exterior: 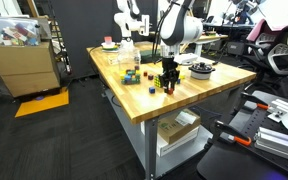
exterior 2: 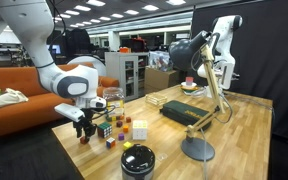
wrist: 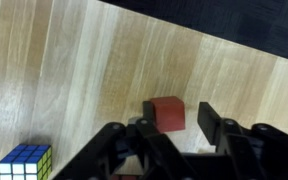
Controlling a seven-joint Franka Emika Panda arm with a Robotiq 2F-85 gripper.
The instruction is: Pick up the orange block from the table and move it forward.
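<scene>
Sitting near table (wrist: 54,60) edge, orange block (wrist: 166,113), jaws apart

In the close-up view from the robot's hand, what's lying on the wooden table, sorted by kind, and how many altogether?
Orange block: 1
Multicoloured puzzle cube: 1
Total: 2

In the wrist view the table (wrist: 74,60) is showing smooth, pale wood strips with a soft sheen. At the centre of the frame the block (wrist: 166,113) is looking matt and dull orange-red. The gripper (wrist: 175,118) is showing matt black fingers. At lower left the puzzle cube (wrist: 26,162) is gleaming with glossy coloured faces.
</scene>
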